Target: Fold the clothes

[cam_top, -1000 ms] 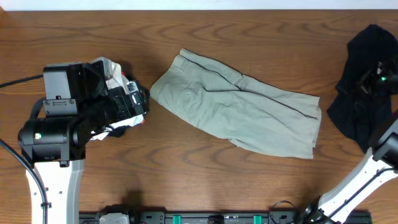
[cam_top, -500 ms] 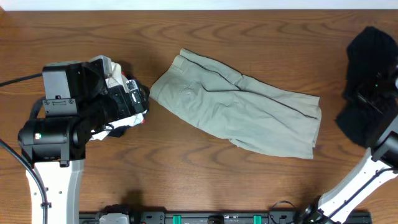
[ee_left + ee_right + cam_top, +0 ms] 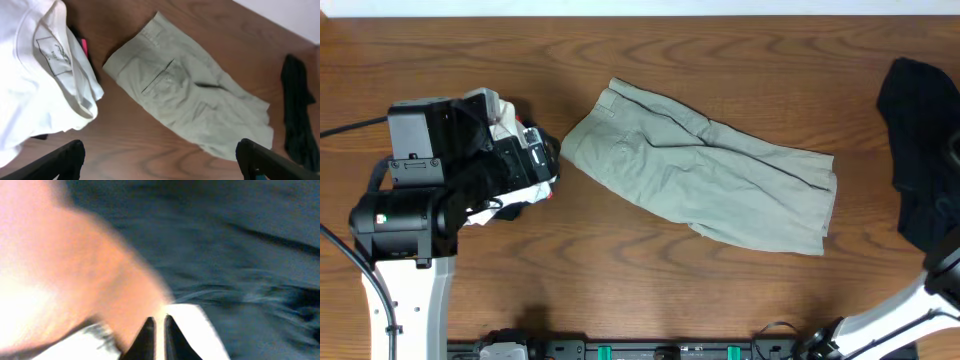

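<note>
Wooden counter (image 3: 620, 290) carries everything. Khaki shorts (image 3: 705, 180) lie flat and spread out mid-counter, slanted, waistband at one end and leg hems at the other; in the left wrist view the shorts (image 3: 190, 95) show a back pocket, no tool touching them.

Left arm (image 3: 410, 210) sits off the waistband end of the shorts, well apart from them; a white garment (image 3: 503, 112) is bunched under and around its wrist, close to the waistband corner but not touching; in the wrist view the white garment (image 3: 40, 75) shows a printed label at the neck and a bit of pink just behind it.

Black garment (image 3: 920, 140) is past the hem end of the shorts, apart from them, at the counter's edge, hanging long and narrow; also seen beyond the hems in the left wrist view (image 3: 297, 110).

Right arm (image 3: 930, 290) comes up on the hem side, below the black garment; its tool is hidden in the overhead view.

Left tool (image 3: 160, 167): fingers spread wide, nothing between them, over bare counter, shorts just ahead of it.

Right tool (image 3: 156, 327): tips pressed almost together, a thin slit between them; blurred black garment (image 3: 225, 240) fills the view around them; cannot tell if cloth is caught; an orange-pink blur at one side is unreadable.
</note>
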Robot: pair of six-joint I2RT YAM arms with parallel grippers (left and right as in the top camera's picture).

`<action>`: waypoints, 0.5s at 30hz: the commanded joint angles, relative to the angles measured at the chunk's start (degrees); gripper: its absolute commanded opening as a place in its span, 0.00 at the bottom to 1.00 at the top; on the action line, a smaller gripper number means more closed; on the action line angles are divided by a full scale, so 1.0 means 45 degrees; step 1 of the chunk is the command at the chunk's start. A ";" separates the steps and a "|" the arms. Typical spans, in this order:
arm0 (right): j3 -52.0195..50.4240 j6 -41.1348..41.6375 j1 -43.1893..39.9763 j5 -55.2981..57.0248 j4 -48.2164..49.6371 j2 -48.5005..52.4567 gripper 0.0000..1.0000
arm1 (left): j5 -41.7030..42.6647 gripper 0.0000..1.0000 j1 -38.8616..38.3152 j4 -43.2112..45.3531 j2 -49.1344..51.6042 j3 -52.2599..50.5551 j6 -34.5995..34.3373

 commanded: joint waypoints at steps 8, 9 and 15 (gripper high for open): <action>0.0019 -0.1996 0.3706 -0.3245 -0.0699 -0.1870 0.54 | 0.0010 0.99 -0.1083 -0.0262 0.1525 0.0199 0.3075; 0.0000 -0.1987 0.4260 -0.2875 -0.0806 -0.1817 0.56 | -0.0010 0.99 -0.1384 -0.0248 0.1885 0.0199 0.3167; -0.0005 -0.0724 0.6513 0.2089 -0.1632 -0.1467 0.66 | -0.0015 0.93 -0.2506 -0.0243 0.3492 0.0199 0.3293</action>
